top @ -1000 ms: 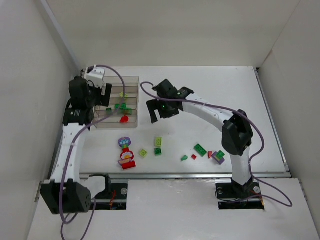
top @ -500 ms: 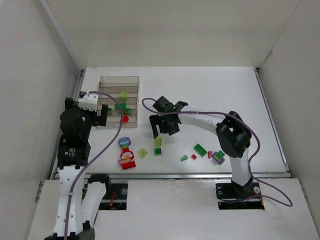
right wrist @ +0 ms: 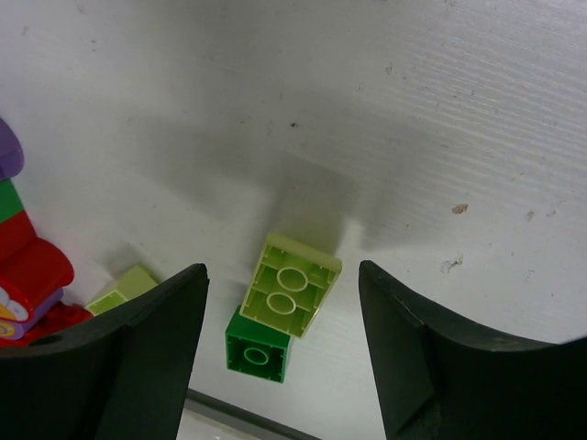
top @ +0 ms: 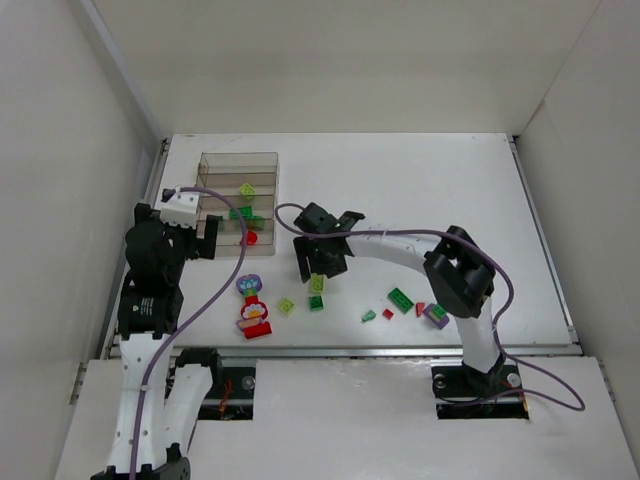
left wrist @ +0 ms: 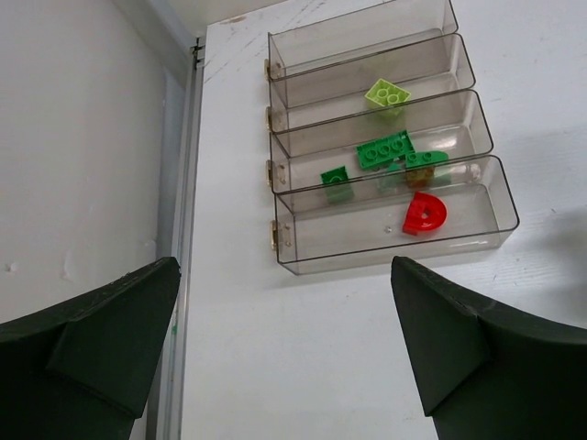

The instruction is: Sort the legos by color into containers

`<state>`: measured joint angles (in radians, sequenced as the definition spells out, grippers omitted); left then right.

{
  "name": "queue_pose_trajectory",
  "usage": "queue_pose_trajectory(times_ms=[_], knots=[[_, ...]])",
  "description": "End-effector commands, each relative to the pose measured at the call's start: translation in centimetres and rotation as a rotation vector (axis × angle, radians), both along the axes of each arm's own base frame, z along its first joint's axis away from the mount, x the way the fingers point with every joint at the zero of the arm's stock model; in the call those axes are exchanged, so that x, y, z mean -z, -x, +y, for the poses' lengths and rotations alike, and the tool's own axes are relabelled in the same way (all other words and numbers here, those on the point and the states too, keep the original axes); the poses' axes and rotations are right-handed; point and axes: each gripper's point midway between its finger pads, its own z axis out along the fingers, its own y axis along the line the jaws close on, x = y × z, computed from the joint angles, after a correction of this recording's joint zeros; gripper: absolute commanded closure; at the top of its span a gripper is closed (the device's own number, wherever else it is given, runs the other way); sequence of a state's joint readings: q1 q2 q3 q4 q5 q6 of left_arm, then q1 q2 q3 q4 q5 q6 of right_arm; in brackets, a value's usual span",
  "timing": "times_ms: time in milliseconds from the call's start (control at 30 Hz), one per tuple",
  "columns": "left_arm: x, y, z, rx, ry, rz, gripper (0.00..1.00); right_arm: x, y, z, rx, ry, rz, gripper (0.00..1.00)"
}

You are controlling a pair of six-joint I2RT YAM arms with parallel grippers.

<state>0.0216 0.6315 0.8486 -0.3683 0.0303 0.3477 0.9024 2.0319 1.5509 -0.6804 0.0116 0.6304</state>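
The clear brownish tray (top: 238, 158) stands at the back left. In the left wrist view its compartments (left wrist: 477, 188) hold a lime brick (left wrist: 387, 93), three green bricks (left wrist: 385, 149) and a red piece (left wrist: 424, 213). My left gripper (top: 205, 240) is open and empty, just short of the tray's near end (left wrist: 284, 307). My right gripper (top: 320, 264) is open, its fingers either side of an upturned lime brick (right wrist: 293, 284) that touches a green brick (right wrist: 257, 346); I cannot tell its height above them.
A flower-topped red, white and purple piece (top: 252, 310) and a small lime brick (top: 286, 306) lie left of the right gripper. Green (top: 401, 299), red (top: 388, 314) and purple (top: 436, 315) bricks lie at the front right. White walls enclose the table.
My left arm has drawn back from over the tray toward the near left. My right gripper has moved from beside the tray down over the lime brick.
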Motion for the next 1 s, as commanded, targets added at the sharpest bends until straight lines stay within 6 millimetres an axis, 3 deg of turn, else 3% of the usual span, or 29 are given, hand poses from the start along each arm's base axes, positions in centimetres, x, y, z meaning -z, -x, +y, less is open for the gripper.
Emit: queue_pose_trajectory(times_ms=[0, 100, 233, 333, 367, 400, 500, 533, 600, 667, 700, 767, 833, 867, 933, 967], knots=[[-0.8, 0.0, -0.2, -0.006, 0.036, -0.036, 0.01, 1.0, -0.5, 0.8, 0.019, 0.009, -0.006, 0.28], [-0.6, 0.1, -0.2, -0.006, 0.036, -0.036, 0.01, 1.0, -0.5, 0.8, 0.019, 0.009, -0.006, 0.34], [-0.6, 0.1, -0.1, -0.004, 0.027, -0.036, 0.01, 1.4, -0.5, 0.8, 0.019, 0.017, 0.0, 0.5], [-0.2, 0.1, -0.3, 0.005, 0.03, -0.026, 0.01, 1.5, -0.8, 0.9, 0.006, 0.026, -0.013, 0.78], [-0.2, 0.1, -0.5, 0.015, 0.033, -0.026, 0.01, 1.5, -0.8, 0.9, 0.006, 0.026, -0.013, 0.93], [-0.2, 0.1, -0.7, 0.025, 0.036, -0.026, 0.01, 0.7, -1.3, 1.4, -0.006, 0.009, -0.033, 0.99], [0.0, 0.4, -2.2, 0.141, -0.002, -0.016, 0.04, -1.2, -2.1, 2.4, -0.069, -0.024, -0.078, 1.0], [-0.3, 0.6, -2.7, 0.178, -0.017, -0.03, 0.05, -4.0, -2.8, 3.7, -0.094, -0.088, -0.126, 1.0], [-0.5, 0.7, -4.1, 0.29, -0.063, -0.041, 0.09, -7.3, -3.7, 5.1, -0.178, -0.167, -0.19, 1.0], [-1.1, 0.9, -5.3, 0.379, -0.086, -0.063, 0.09, -13.1, -5.5, 6.7, -0.243, -0.298, -0.294, 1.0], [-1.3, 0.8, -5.8, 0.414, -0.1, -0.068, 0.09, -14.8, -5.3, 7.6, -0.299, -0.382, -0.282, 1.0], [-1.7, 0.2, -6.6, 0.504, -0.165, -0.075, 0.05, -20.7, -8.0, 7.6, -0.323, -0.544, -0.373, 1.0], [-3.0, -0.2, -8.0, 0.616, -0.212, -0.119, 0.01, -24.0, -9.6, 6.6, -0.378, -0.669, -0.395, 1.0], [-2.6, -1.3, -8.3, 0.661, -0.253, -0.113, 0.01, -26.2, -10.5, 6.5, -0.396, -0.717, -0.435, 1.0], [-4.5, -2.5, -9.6, 0.751, -0.282, -0.176, 0.01, -27.0, -12.0, 6.1, -0.453, -0.737, -0.479, 1.0], [-3.6, -4.1, -9.9, 0.789, -0.274, -0.144, 0.01, -28.5, -12.8, 5.5, -0.472, -0.759, -0.511, 1.0]])
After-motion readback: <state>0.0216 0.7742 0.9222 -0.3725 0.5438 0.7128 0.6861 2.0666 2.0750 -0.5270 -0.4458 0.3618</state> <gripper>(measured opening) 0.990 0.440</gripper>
